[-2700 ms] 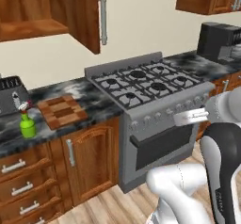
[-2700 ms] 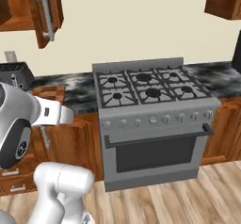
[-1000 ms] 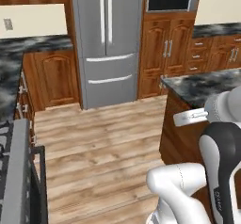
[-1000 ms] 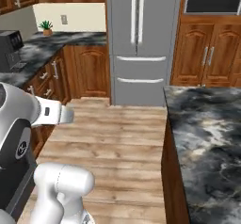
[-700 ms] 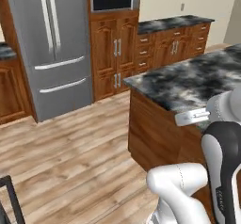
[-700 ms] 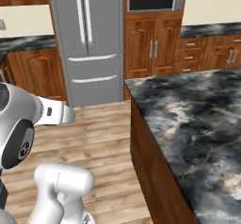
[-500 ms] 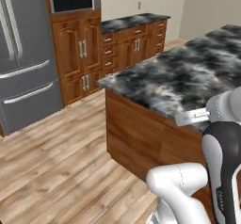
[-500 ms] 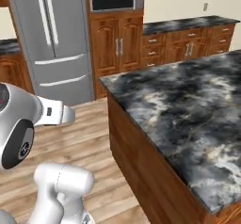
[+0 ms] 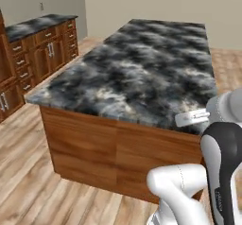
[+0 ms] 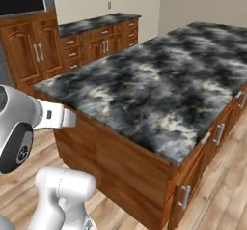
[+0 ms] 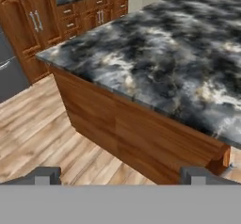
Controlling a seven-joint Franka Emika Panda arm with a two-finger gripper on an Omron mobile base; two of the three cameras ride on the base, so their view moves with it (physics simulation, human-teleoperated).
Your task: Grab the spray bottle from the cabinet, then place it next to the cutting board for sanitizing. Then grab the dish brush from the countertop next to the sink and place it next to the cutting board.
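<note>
A marble-topped island desk (image 9: pixel 137 73) stands ahead, with wooden drawers (image 10: pixel 103 35) along the far wall. The end effector (image 11: pixel 120 176) is spread wide and carries nothing. No brush is visible here; I'd finish driving toward the sink before reaching.

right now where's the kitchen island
The island stands straight ahead in both base views, its marble top bare, with wood floor to its left and base cabinets behind.

A dark marble countertop (image 9: pixel 142 73) with pale veins is seen lying flat on a wooden island.
</note>
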